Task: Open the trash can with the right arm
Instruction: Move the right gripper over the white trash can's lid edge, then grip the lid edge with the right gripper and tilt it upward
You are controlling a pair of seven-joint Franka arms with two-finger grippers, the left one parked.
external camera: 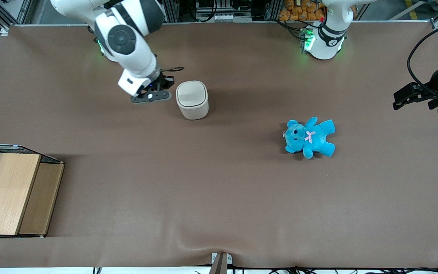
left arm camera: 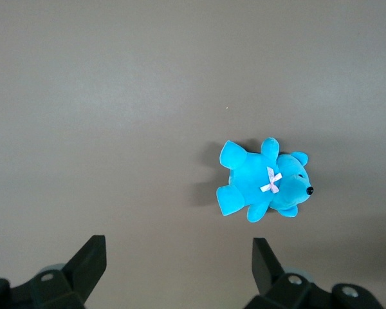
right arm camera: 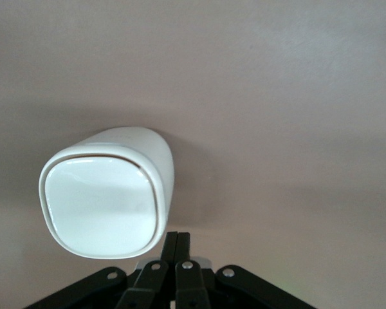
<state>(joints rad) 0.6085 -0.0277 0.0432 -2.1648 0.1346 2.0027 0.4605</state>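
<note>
The gripper (right arm camera: 177,248) hangs just beside the bin (external camera: 192,99), on the side toward the working arm's end of the table, with its fingers pressed together. In the wrist view I see the two fingertips (right arm camera: 170,243) meeting at the lid's (right arm camera: 100,205) edge, and I cannot tell whether they touch the rim or sit just clear of it.

The bin stands upright on the table (external camera: 219,190), lid flat and fully down. Relative to the bin, the teddy (external camera: 309,137) lies well apart, nearer the front camera and toward the parked arm's end. The wooden box (external camera: 11,192) sits at the table edge, much nearer the front camera than the bin.

Judged hazards from this position:

1. Push-over. The bin looks light and nothing braces it. If I drive the closed fingers sideways into the wall, I expect it to slide or tip toward the parked arm's end, not open.
2. Missed seam. The gap between lid and rim is thin. Fingers set too low will press the body; set too high, they will skate over the glossy lid.
3. Wrong edge. I cannot see the hinge. Lifting at the hinge side would raise the whole bin.
4. Lid drop. A lid lifted only partway may fall shut on release.
</note>
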